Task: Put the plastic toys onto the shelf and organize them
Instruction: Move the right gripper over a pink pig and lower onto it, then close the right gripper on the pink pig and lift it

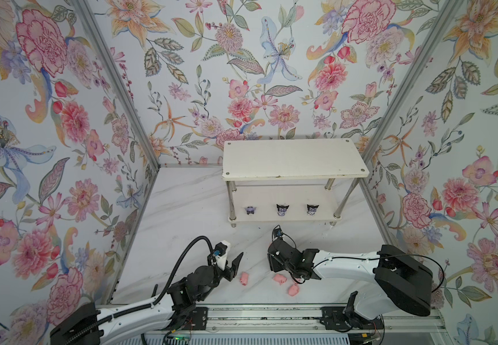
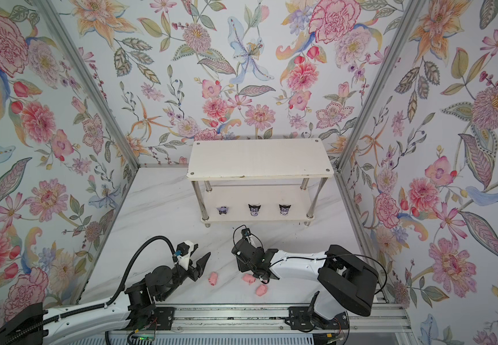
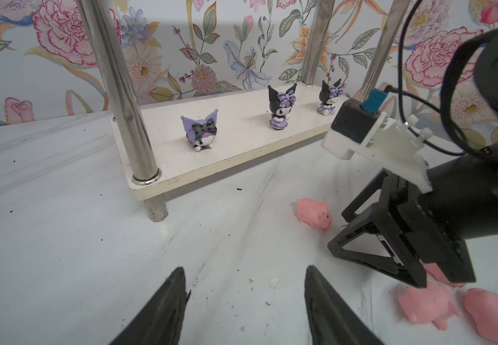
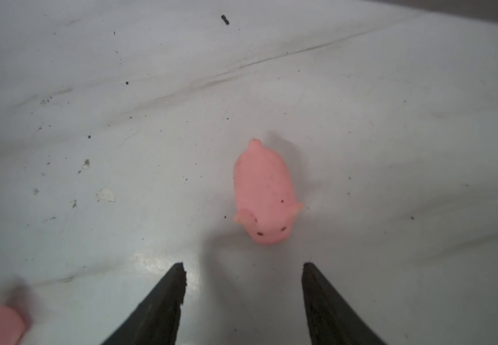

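Note:
The white shelf (image 1: 294, 158) stands at the back, and three purple-and-white figurines (image 1: 281, 209) (image 3: 280, 109) stand in a row on its lower board (image 3: 241, 143). Several pink pigs lie on the table in front. One pig (image 1: 244, 278) (image 4: 264, 194) (image 3: 314, 213) lies between the two grippers, facing my right gripper. My right gripper (image 4: 243, 264) (image 1: 272, 265) hangs open and empty just short of it. Two more pigs (image 1: 280, 278) (image 1: 293, 289) lie under the right wrist. My left gripper (image 3: 244, 268) (image 1: 239, 262) is open, empty and above the table left of the pigs.
Floral walls with aluminium corner posts (image 1: 149, 155) close in the left, back and right sides. A metal rail (image 1: 271, 316) carrying both arm bases runs along the front. The shelf's chrome legs (image 3: 116, 89) stand close ahead of my left gripper.

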Robot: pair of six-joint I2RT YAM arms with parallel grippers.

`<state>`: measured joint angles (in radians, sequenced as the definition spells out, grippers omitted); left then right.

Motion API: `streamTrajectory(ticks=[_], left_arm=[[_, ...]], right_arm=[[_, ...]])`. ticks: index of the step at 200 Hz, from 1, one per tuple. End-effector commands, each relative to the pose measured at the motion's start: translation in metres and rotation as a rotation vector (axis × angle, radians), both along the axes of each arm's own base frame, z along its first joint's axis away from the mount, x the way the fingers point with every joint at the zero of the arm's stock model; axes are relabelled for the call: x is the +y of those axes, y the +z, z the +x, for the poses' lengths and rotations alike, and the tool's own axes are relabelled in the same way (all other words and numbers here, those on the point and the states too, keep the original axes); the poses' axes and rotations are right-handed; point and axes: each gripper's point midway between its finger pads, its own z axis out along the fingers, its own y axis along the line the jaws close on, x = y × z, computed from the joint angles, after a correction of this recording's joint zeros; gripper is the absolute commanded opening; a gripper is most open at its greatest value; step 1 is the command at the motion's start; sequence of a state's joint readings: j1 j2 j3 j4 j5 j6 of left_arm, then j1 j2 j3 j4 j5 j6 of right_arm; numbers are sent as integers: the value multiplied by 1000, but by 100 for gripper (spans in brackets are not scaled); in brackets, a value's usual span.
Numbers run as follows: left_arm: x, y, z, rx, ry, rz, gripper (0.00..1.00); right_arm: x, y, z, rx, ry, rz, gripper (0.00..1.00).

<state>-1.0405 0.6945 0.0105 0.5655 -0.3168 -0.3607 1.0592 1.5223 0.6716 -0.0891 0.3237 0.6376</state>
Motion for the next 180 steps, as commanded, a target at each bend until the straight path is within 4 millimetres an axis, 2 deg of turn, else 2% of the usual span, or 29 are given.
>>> streamTrajectory(ticks=[1, 38, 78, 90, 103, 112, 151, 180], left_arm=[[9, -27, -5, 47, -2, 31, 64], [10, -25, -6, 47, -1, 16, 64], [14, -30, -4, 47, 22, 30, 65], [15, -31, -3, 47, 30, 36, 65], [17, -32, -2, 47, 40, 45, 65], [17, -34, -1, 48, 44, 51, 65], [19, -36, 0, 49, 53, 61, 65], [14, -37, -3, 58, 26, 53, 65]], right_arm=[[4, 3, 10, -43, -14, -20, 54], [-2, -4, 17, -68, -48, -45, 52], [7, -12, 31, -60, -15, -57, 52], [10, -18, 35, -51, -7, -64, 44], [14, -21, 42, -48, -4, -58, 25], [16, -24, 45, -46, -1, -58, 17], [25, -27, 42, -31, 24, -59, 8], [25, -5, 32, -35, 59, -68, 2]])
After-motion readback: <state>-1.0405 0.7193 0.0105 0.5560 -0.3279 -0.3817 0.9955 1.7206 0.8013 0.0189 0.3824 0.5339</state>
